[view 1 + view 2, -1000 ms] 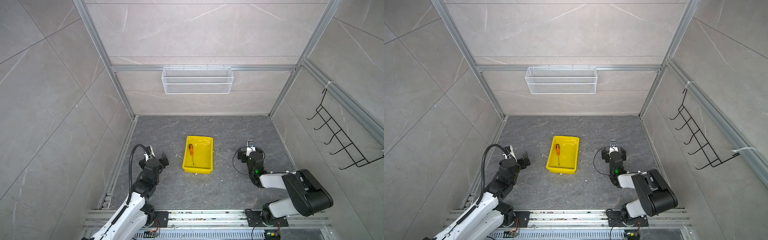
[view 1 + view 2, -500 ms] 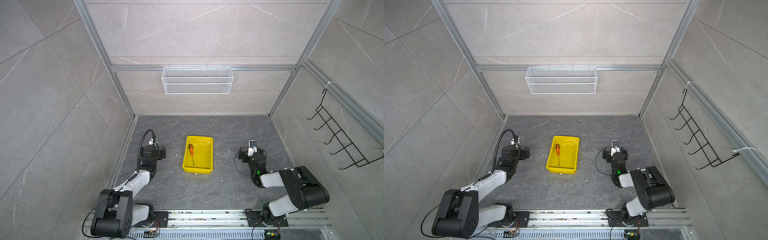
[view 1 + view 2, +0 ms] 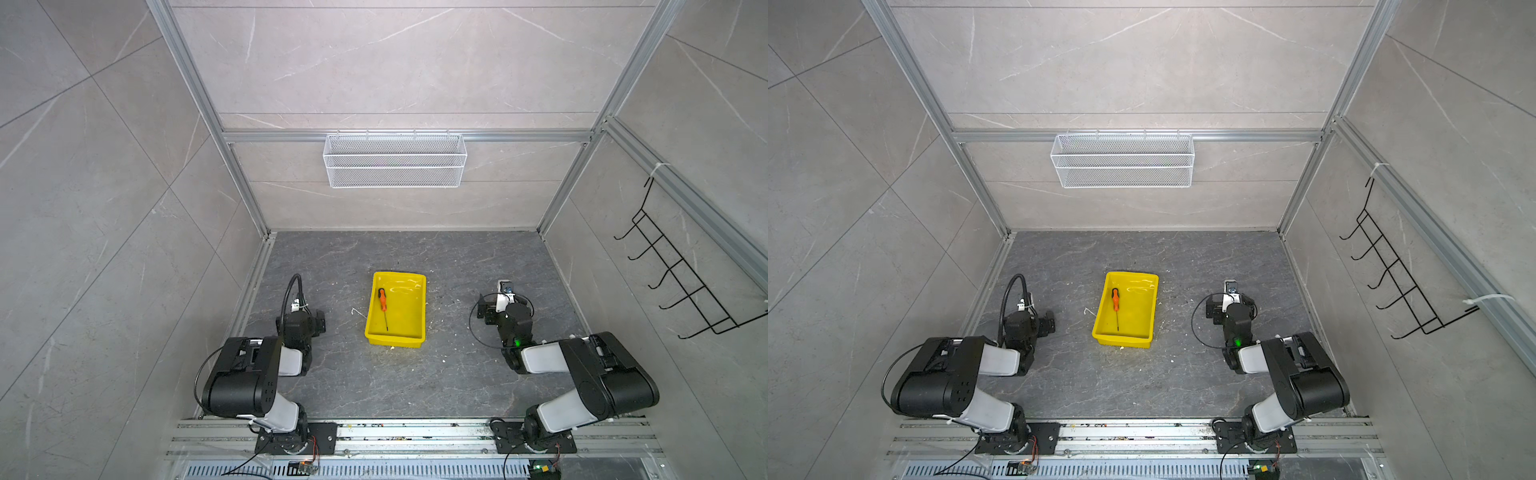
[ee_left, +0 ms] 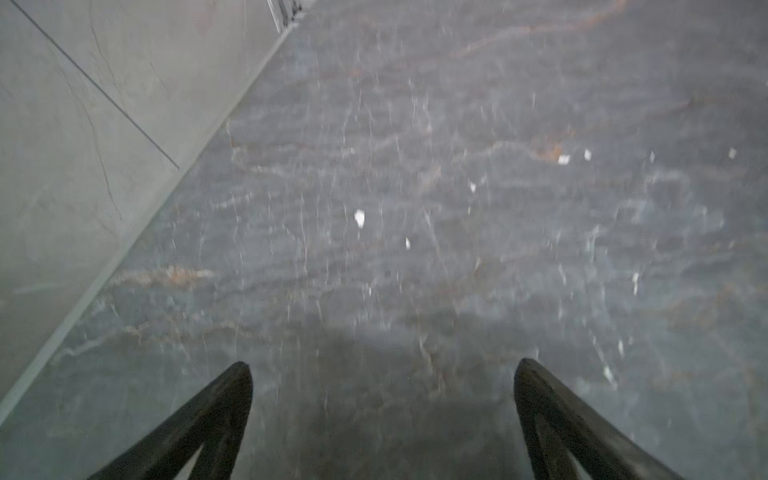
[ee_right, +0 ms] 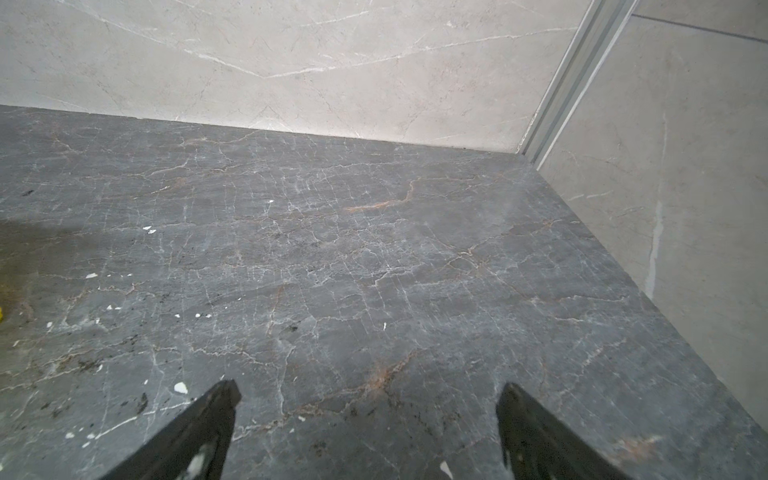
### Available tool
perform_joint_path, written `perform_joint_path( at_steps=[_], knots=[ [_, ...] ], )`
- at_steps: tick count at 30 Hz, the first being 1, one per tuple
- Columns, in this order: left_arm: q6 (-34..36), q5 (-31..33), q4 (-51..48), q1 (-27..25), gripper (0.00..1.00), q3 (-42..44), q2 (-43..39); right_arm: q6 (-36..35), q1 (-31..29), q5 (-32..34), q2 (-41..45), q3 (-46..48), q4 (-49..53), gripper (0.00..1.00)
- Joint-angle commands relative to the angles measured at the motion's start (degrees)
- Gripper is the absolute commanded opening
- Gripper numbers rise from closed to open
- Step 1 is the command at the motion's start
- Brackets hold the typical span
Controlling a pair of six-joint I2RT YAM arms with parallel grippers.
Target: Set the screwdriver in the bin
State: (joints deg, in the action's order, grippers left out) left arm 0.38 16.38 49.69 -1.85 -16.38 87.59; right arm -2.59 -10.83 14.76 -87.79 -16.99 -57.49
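Near edge: both arms are folded low over the table (image 3: pixel 374 382), with their bases on the front rail.

Left gripper (image 4: pixel 382 368): the fingers are spread wide and only bare table shows between them. The wrist view is blurred. In both top views it sits low at the left of the table, beside the left wall.

Right gripper (image 5: pixel 370 388): the fingers are likewise spread wide, with only bare table between them. It sits low at the right of the table and faces the back right corner.

Mid table: the bin (image 3: pixel 395 341) stands between the two grippers, roughly centred, with its long side running near to far. It touches neither gripper.

The screwdriver (image 3: pixel 384 309) lies flat on the bin floor in the left half. Its orange handle points toward the far end and its shaft tip toward the near end. Both top views agree, screwdriver (image 3: pixel 1116 311) inside bin (image 3: pixel 1121 341). It is well apart from both grippers and lies on the left gripper's side of the bin.

Far: a white mesh basket (image 3: pixel 395 166) hangs on the back wall rail. A black hook rack (image 3: pixel 681 282) hangs on the right wall.
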Motion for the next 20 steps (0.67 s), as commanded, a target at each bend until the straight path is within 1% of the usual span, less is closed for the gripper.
perform_joint_path(
  at_steps=[1, 3, 5, 13, 14, 17, 20],
  knots=[
    [-0.95, 1.40, 4.32, 0.44, 1.00, -2.35, -0.72, 0.83, 0.19, -0.69, 0.18, -1.11, 0.96, 0.99],
    [-1.26, 0.96, 2.36, 0.45, 1.00, -2.48, -1.54, 0.83, 0.17, -0.70, 0.18, -1.11, 0.91, 0.99],
    [-1.00, 1.32, 3.75, 0.44, 1.00, -2.43, -0.98, 0.78, 0.16, -0.70, 0.16, -1.11, 0.91, 0.99],
    [-1.22, 0.90, 2.87, 0.53, 1.00, -2.46, -1.27, 0.81, 0.26, -0.86, 0.10, -1.37, 1.26, 0.99],
    [-1.26, 0.85, 2.74, 0.53, 1.00, -2.59, -1.28, 0.83, 0.25, -1.24, 0.00, -1.85, 2.06, 0.99],
    [-1.26, 0.86, 2.78, 0.53, 1.00, -2.53, -1.28, 1.53, 2.11, -5.24, 0.33, -3.22, 5.52, 0.99],
    [-1.24, 0.85, 2.73, 0.56, 1.00, -2.54, -1.28, 1.15, 2.09, -4.20, 0.65, -1.69, 2.84, 1.00]
  ],
)
